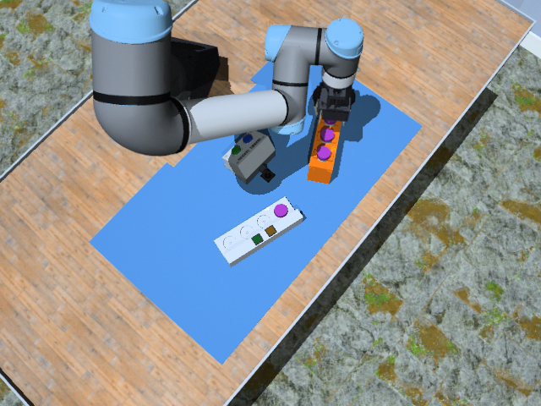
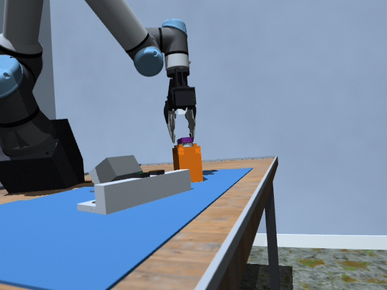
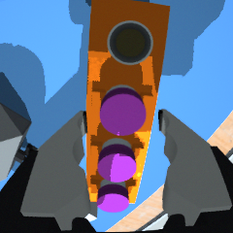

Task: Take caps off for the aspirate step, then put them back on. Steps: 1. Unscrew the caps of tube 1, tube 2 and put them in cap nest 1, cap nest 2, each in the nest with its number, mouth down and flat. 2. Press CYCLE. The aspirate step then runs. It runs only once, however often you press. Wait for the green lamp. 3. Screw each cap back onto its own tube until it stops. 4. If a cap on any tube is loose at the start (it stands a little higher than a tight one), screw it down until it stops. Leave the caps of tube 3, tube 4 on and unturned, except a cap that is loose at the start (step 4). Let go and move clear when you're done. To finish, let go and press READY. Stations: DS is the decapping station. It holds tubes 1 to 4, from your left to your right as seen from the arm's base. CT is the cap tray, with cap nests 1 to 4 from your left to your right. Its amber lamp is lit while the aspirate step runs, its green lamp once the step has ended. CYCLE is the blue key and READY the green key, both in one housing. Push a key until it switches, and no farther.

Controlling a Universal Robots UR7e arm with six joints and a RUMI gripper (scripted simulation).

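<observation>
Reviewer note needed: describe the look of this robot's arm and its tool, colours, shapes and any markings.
The arm has rounded grey tube segments, light-blue joint caps and black rings, plus a paler forearm and a whitish collar at the wrist. The tool has a black, boxy body and two grey, notched fingers. No cable or lettering can be made out.

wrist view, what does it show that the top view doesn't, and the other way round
Wrist only: tube 1's open mouth.
Top only: the cap in cap nest 1, the amber lamp, green lamp, CYCLE and READY.
Both: three purple caps on DS, and the gripper.
</observation>
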